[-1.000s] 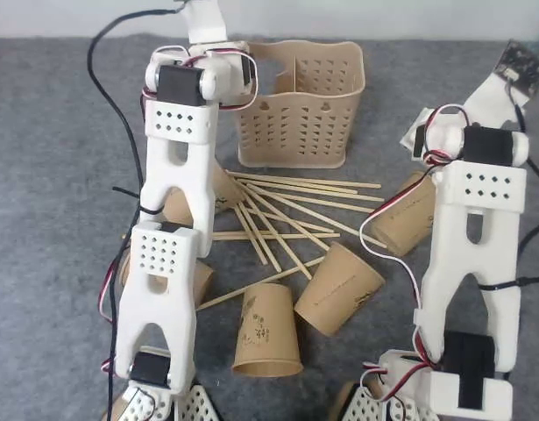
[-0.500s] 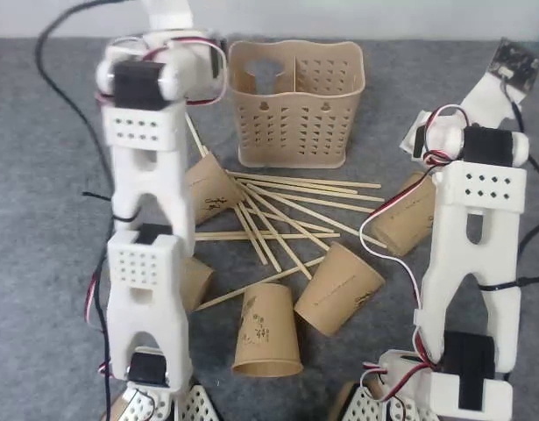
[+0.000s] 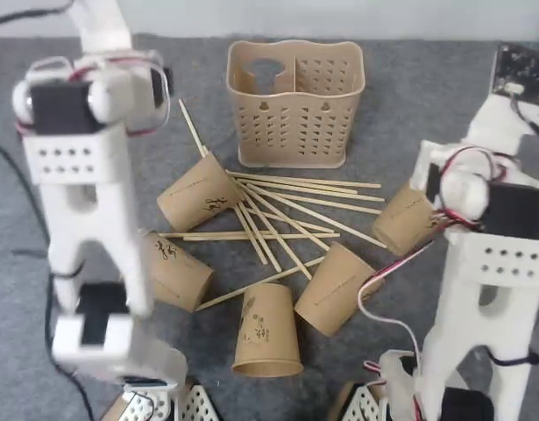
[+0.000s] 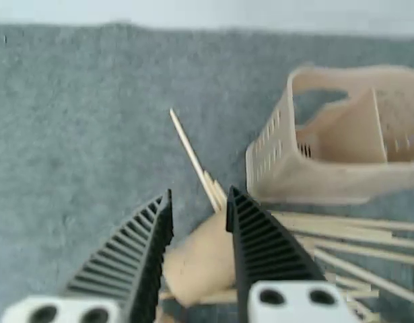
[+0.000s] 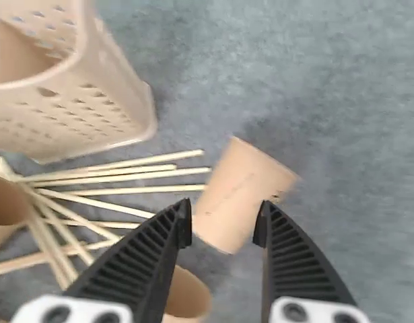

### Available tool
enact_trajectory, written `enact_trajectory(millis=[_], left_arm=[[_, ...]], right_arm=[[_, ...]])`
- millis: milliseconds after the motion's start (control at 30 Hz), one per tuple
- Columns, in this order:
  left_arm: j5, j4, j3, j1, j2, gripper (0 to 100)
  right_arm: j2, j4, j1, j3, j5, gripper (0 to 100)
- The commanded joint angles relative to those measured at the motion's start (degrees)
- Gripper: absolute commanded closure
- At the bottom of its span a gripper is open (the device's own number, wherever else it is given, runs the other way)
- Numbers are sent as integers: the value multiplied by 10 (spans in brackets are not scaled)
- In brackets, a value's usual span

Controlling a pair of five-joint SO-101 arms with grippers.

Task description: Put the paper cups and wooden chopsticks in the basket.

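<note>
Left gripper spread above a lying paper cup partly hidden by its fingers, right gripper spread over a tipped cup, wooden chopsticks fanned on the grey tabletop near the basket

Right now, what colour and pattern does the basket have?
The basket is beige, its walls pierced with rows of small holes; the high view shows it best.

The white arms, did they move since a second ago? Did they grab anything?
The left arm swung sideways away from the basket, uncovering a paper cup it had hidden. The right arm pulled back a little toward the near edge. Nothing was grabbed: the left pincer and right pincer are open and empty. The cups, chopsticks and basket stayed put.
</note>
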Motion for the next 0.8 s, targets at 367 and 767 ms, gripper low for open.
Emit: enact_trajectory(millis=[367, 767], left_arm=[[-66, -98, 516, -34, -332, 873], [-74, -282, 873, -127, -532, 842]], right_arm=[[185, -58, 78, 18, 384, 768], [299, -147, 61, 18, 479, 769]])
